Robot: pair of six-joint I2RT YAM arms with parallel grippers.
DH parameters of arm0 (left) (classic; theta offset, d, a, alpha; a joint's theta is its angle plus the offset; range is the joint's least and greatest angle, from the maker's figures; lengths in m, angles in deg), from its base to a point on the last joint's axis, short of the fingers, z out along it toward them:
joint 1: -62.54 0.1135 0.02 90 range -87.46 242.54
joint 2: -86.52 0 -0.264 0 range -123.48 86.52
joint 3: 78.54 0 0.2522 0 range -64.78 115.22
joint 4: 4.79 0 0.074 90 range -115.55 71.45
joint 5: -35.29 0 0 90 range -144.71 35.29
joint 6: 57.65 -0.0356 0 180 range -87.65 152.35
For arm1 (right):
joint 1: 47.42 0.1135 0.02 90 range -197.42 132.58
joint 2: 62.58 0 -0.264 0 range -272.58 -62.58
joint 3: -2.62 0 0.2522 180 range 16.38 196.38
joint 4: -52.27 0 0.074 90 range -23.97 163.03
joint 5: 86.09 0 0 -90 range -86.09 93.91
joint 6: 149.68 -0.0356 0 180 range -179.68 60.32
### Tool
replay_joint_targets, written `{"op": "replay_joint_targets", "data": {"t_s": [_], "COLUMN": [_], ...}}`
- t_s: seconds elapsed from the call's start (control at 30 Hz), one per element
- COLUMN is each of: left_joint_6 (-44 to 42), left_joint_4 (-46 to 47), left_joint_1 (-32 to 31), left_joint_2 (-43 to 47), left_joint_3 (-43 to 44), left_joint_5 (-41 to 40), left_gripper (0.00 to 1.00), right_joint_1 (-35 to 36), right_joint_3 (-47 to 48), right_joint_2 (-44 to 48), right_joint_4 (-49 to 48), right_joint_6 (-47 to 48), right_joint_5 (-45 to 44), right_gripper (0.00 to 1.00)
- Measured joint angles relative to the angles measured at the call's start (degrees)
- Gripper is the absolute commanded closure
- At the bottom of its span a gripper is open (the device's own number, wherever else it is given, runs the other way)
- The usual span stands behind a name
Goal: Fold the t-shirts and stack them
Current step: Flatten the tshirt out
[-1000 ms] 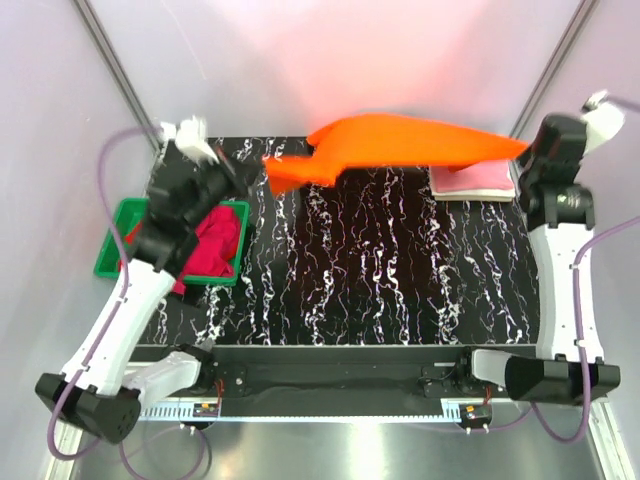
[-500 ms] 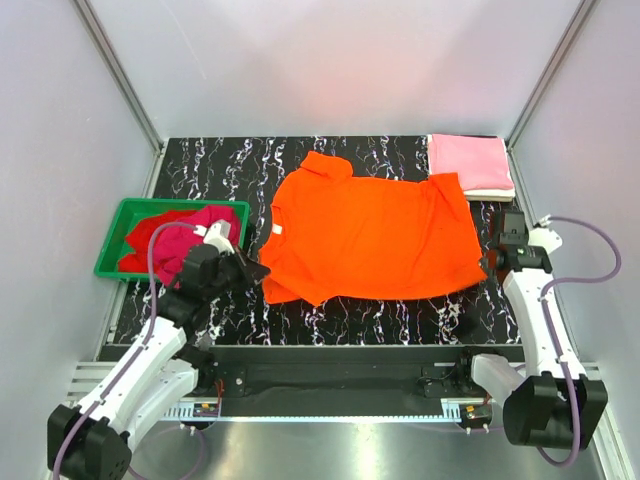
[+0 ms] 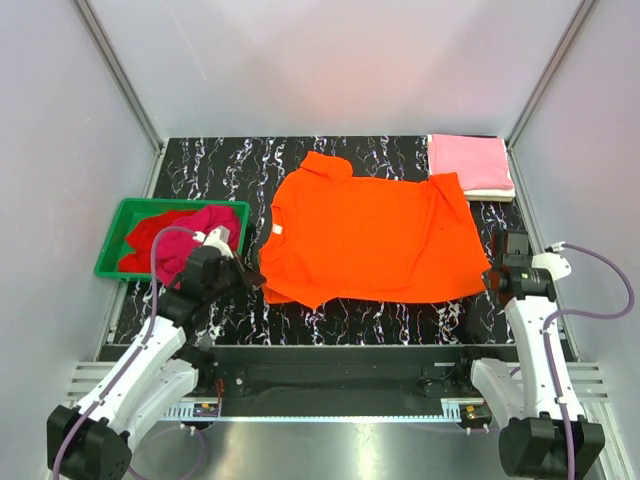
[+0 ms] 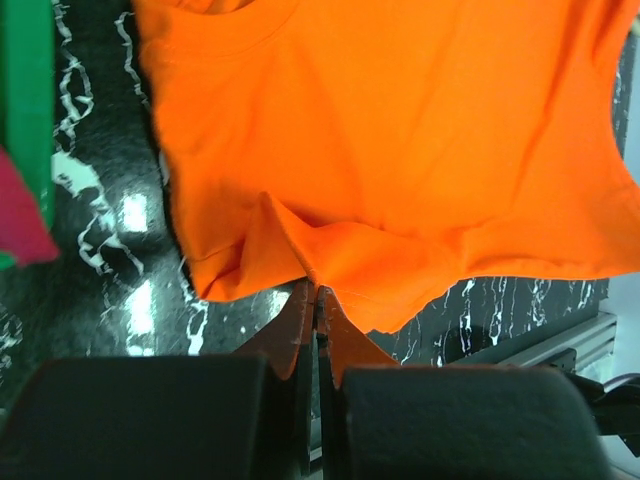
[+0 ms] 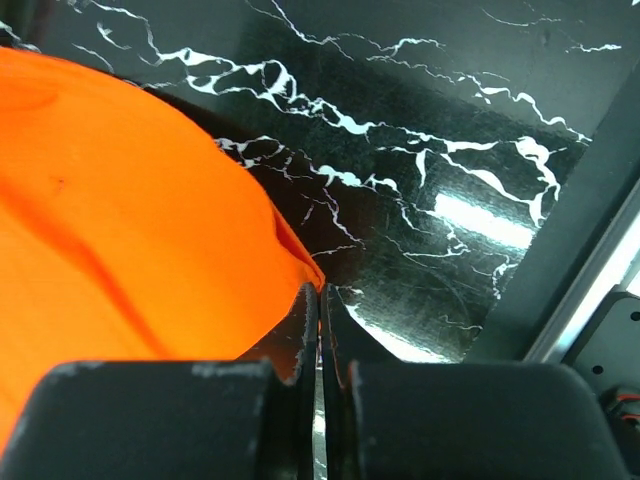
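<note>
Top view: orange t-shirt (image 3: pixel 370 235) held spread out over the black marbled table (image 3: pixel 400 320), near edge still raised, collar toward the left, body running right, roughly mid-table. Small fold at its near-left hem.

Left gripper (image 3: pixel 250 272) sits at that near-left hem; right gripper (image 3: pixel 492 275) at the near-right corner. From above, finger state not readable for either.

Left wrist view settles it: fingers pressed together on the hem, cloth drawn up into a small ridge at the tips. Right wrist view: fingers likewise closed, the shirt's corner edge running straight into the tips, a thin sliver pinched. This view shows only that corner and bare table beyond.

Only the top view shows the rest: pink t-shirt (image 3: pixel 470 162) folded at the far-right corner, lying on a cream-white t-shirt (image 3: pixel 490 193) whose edge shows on the near side. Green bin (image 3: pixel 112 240) at left holds a crimson-magenta t-shirt (image 3: pixel 205 225) and a red t-shirt (image 3: pixel 145 235), both crumpled
</note>
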Motion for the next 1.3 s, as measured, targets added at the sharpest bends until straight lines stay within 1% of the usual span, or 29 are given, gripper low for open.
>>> {"op": "replay_joint_targets", "data": {"t_s": [0.1,0.2,0.27,0.4,0.5,0.63,0.7,0.83,1.0,1.13,1.3], "left_joint_6": [-0.13,-1.07,-2.49,-5.9,-8.24,-10.27,-10.73,-10.8,-10.78,-11.26,-12.59], "left_joint_4": [-3.19,-7.52,-10.6,-12.13,-14.01,-15.67,-16.39,-18.29,-20.63,-22.21,-23.43], "left_joint_1": [-0.02,-0.04,-0.04,-0.09,-0.15,-0.15,-0.15,-0.15,-0.15,-0.15,-0.15], "left_joint_2": [1.11,-1.03,-4.9,-12.37,-15.85,-18.6,-18.99,-18.8,-18.84,-19.78,-24.55], "left_joint_3": [2.1,9.84,19.78,42.97,59.36,75.84,80.89,87.12,89.64,89.9,90.09], "left_joint_5": [-1.57,-3.67,-4.61,-5.68,-6.38,-7.28,-7.52,-7.54,-6.25,-5.73,-6.32], "left_gripper": [1.0,1.0,1.0,1.0,1.0,1.0,1.0,1.0,1.0,1.0,1.0], "right_joint_1": [0.0,-0.07,-0.07,-0.07,-0.09,-0.11,-0.11,-0.11,-0.11,-0.11,-0.11], "right_joint_3": [0.37,6.32,14.86,35.04,45.81,58.29,62.53,68.24,71.54,70.97,66.34], "right_joint_2": [0.7,-1.33,-4.15,-9.68,-11.56,-12.55,-12.17,-10.95,-8.55,-7.61,-9.14], "right_joint_4": [-0.83,-2.23,-3.23,-6.64,-6.54,-3.78,-2.45,-0.28,1.38,1.81,0.9], "right_joint_6": [1.07,4.9,7.61,14.05,17.97,21.77,23.12,25.14,26.18,26.27,26.43], "right_joint_5": [0.55,3.21,4.76,7.52,10.08,12.33,12.94,14.56,15.28,15.13,14.99], "right_gripper": [1.0,1.0,1.0,1.0,1.0,1.0,1.0,1.0,1.0,1.0,1.0]}}
